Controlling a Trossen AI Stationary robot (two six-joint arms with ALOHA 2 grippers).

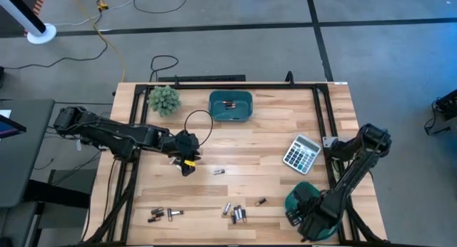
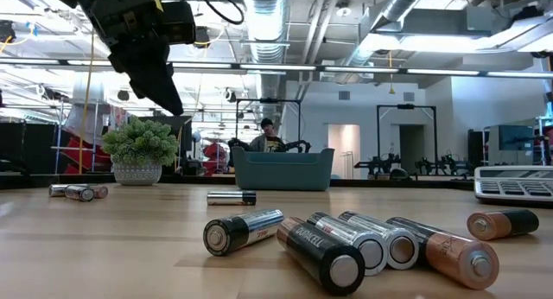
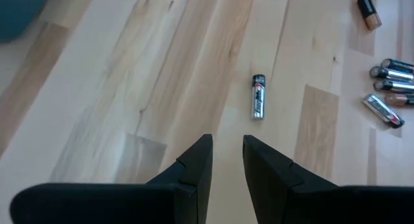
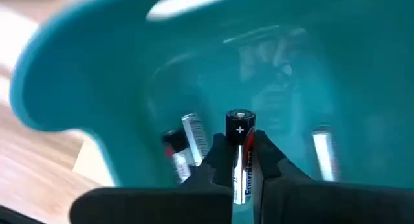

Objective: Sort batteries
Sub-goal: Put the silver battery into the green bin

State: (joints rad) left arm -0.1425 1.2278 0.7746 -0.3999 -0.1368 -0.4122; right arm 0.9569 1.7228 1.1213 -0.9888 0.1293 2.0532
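Right pincer (image 4: 238, 160) grips silvery battery (image 4: 239, 153).

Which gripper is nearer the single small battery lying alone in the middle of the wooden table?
Left. The left gripper hovers just beside the lone battery, empty. The right gripper is far off over the round teal bin, shut on a battery.

Wooden table (image 1: 243, 150), black frame rails along its edges. Potted plant (image 1: 163, 98) at far left corner. Calculator (image 1: 301, 153) near right edge, lying flat. Yellow cable (image 1: 107, 33) trails across grey floor beyond. Person (image 2: 266, 136) seated in background room.
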